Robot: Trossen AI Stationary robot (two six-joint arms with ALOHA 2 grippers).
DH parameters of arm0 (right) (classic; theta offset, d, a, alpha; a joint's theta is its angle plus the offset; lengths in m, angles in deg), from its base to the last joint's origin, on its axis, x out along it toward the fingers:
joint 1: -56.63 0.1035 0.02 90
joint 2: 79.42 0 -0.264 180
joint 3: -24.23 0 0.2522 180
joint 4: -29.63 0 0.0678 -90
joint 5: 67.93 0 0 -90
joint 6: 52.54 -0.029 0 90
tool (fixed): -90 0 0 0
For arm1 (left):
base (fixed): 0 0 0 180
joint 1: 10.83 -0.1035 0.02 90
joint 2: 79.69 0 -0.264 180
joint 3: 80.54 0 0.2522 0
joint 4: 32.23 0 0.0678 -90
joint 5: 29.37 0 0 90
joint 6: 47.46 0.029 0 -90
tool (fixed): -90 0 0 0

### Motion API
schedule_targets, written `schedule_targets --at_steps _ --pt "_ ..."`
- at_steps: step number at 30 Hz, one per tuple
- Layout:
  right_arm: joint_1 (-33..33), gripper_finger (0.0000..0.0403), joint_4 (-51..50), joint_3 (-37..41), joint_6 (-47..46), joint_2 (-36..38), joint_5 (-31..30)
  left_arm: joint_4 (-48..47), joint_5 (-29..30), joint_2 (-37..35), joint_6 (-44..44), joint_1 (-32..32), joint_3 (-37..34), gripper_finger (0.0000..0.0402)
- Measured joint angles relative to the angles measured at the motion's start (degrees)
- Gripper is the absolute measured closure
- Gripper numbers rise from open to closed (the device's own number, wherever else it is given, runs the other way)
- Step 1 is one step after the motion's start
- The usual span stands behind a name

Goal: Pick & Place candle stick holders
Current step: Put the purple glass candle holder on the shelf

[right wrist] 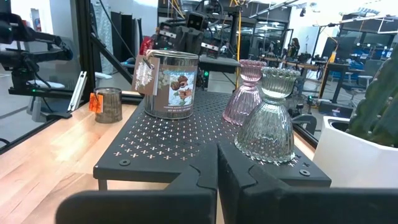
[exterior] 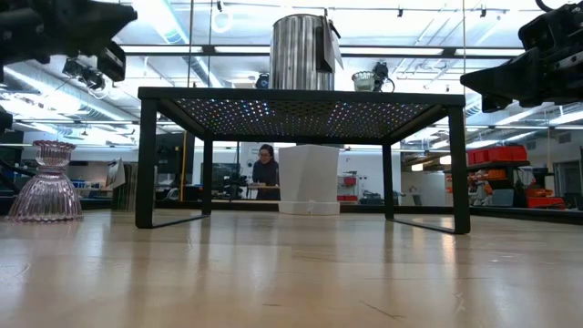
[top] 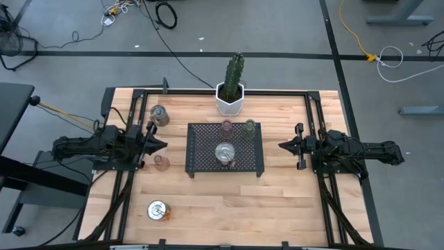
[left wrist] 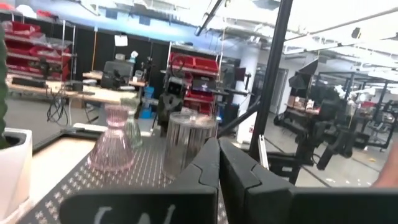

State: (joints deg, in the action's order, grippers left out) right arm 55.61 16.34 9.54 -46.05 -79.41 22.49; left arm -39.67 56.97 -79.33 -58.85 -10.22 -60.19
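Three holders (top: pixel 225 151) on tray (top: pixel 198 167), between both closed jaws

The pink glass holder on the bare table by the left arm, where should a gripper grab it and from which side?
Grip the pink glass holder around its narrow neck, below the flared rim, probably from straight above. It stands upright in the low view, its ribbed base widening downward, so the waist suits the fingers. The left gripper, shut, is nearest.

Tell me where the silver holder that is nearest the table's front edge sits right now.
In the high view, that silver holder stands on the bare wood at the front left, alone, well in front of the pink glass holder and the left gripper.
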Motion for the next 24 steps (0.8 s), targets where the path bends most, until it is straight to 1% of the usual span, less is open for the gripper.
schedule_targets --at_steps 2,6,10,15,24 --pt "-0.01 0.0401 -0.01 0.00 0.01 0.00 0.00 -0.76 -0.01 0.00 -0.25 0.01 1.16 0.0399" --pt "-0.02 0.0401 0.00 0.00 0.01 0.00 0.00 -0.82 0.02 0.00 -4.43 0.02 4.20 0.0400" --pt "-0.01 0.0401 0.00 0.00 0.00 0.00 0.00 -3.96 -0.10 0.00 -7.46 -0.01 8.87 0.0400" --pt "0.00 0.0401 -0.01 0.00 0.00 0.00 0.00 -10.56 -0.63 0.00 -4.86 -0.01 15.23 0.0400" --pt "-0.02 0.0401 0.00 0.00 0.02 0.00 0.01 -24.98 0.57 0.02 -5.93 -0.01 26.25 0.0401"
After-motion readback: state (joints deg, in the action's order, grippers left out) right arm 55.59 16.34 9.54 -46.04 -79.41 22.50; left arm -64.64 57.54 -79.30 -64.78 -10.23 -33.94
